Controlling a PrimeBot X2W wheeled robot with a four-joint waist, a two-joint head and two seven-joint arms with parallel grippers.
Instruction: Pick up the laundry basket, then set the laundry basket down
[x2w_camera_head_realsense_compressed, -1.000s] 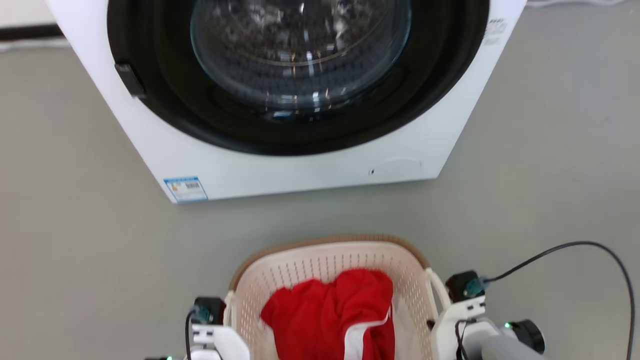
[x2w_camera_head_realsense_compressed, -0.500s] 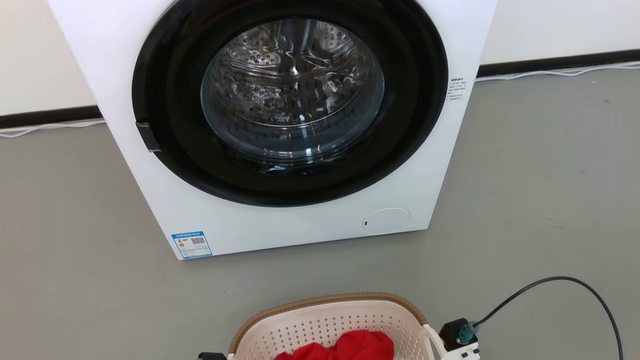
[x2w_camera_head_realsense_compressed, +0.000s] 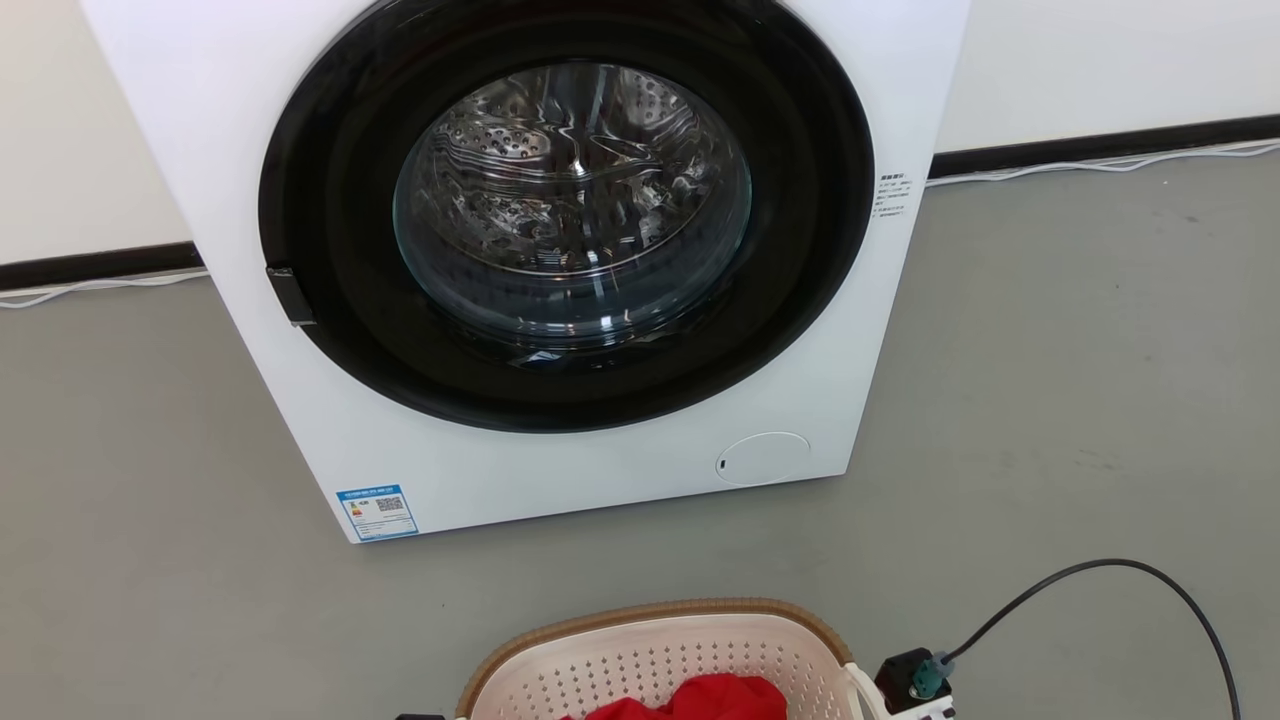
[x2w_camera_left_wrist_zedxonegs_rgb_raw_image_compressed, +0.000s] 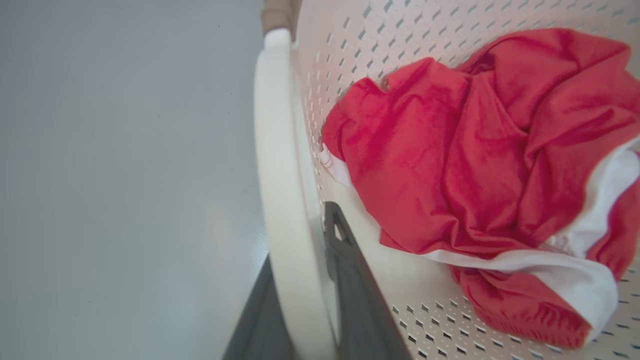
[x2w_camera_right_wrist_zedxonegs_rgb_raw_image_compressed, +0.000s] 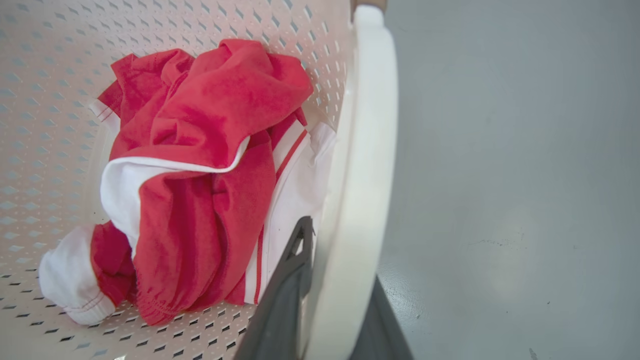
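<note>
though perforated, rounded cream plastic laundry basket (x2w_camera_head_realsense_compressed: 640, 668)

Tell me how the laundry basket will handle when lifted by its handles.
Probably light: the laundry basket is perforated plastic holding only a red-and-white garment. Likely rigid: its walls hold shape. It might tilt, hanging from loop handles.

One washing machine (x2w_camera_head_realsense_compressed: 600, 470), one laundry basket (x2w_camera_head_realsense_compressed: 640, 655) with two white loop handles (x2w_camera_left_wrist_zedxonegs_rgb_raw_image_compressed: 277, 165), one black cable (x2w_camera_head_realsense_compressed: 1100, 567), and seemingly one red-and-white garment (x2w_camera_left_wrist_zedxonegs_rgb_raw_image_compressed: 475, 150).
</note>
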